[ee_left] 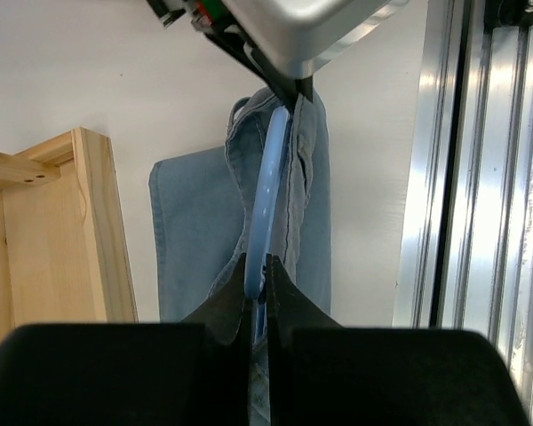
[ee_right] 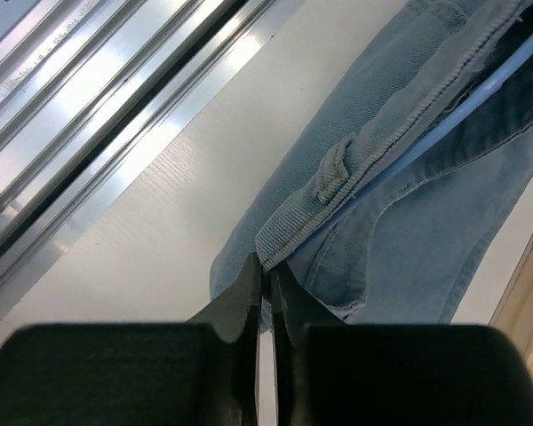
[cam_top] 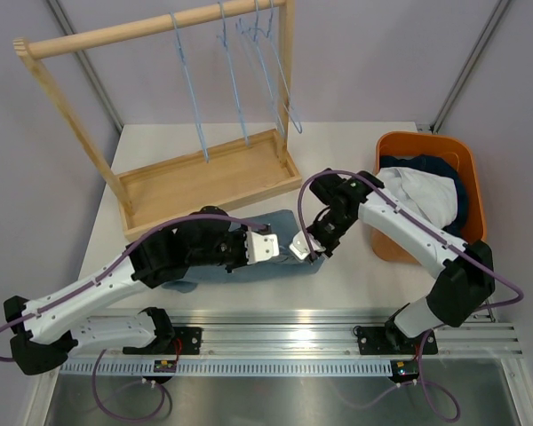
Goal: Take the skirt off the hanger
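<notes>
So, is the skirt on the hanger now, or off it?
On. In both wrist views the blue hanger runs inside the top of the denim skirt, whose cloth wraps it on both sides.

Bright, even light, with glare on the metal rail (cam_top: 293,335).

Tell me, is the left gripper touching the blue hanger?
Touching. The left wrist view shows the left gripper shut on the blue hanger, which runs inside the skirt waistband.
</notes>
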Controlling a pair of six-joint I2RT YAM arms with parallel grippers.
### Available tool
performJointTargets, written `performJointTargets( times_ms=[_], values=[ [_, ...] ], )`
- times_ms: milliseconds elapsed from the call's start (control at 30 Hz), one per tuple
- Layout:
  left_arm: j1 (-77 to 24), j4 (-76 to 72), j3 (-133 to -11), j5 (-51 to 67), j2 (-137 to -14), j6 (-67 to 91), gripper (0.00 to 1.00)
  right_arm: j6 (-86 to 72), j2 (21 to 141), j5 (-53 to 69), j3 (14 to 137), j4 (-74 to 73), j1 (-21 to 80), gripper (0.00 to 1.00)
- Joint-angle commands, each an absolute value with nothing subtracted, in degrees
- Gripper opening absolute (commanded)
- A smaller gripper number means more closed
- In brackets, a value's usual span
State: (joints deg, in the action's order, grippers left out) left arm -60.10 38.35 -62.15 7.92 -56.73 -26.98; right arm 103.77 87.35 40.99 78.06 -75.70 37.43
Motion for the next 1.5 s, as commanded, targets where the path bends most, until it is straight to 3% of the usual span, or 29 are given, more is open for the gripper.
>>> performJointTargets(
  times_ms=[0, 367, 733, 967, 1200, 1467],
  values=[
    [-58.5, 40.5, -65.3, 2.3, -53.8, -28.0, 0.0, 99.9, 83.5, 36.1, 75.4, -79.7, 36.2, 0.0],
    [-57.2, 42.4, -64.0, 1.3, -43.9, -24.1, 0.0, 96.8, 81.2, 33.7, 68.7, -71.6, 16.0, 0.0],
    [-57.2, 43.0, -63.5, 0.3, -42.4, -21.9, 0.0, 81.5, 80.3, 39.6, 68.1, -61.3, 9.3, 0.0],
    [-57.2, 20.2, -55.5, -5.3, -46.9, -4.2, 0.0, 72.1, 76.1, 51.5, 66.4, -56.8, 9.3, 0.0],
    [-55.6, 8.1, -56.7, -16.8, -58.2, 7.5, 0.0, 54.9, 72.6, 45.4, 63.6, -41.2, 9.2, 0.0],
    [-50.0, -4.6, -58.4, -14.0, -64.3, 20.0, 0.0, 55.2, 73.7, 43.9, 60.3, -41.1, 9.4, 0.03]
  ],
)
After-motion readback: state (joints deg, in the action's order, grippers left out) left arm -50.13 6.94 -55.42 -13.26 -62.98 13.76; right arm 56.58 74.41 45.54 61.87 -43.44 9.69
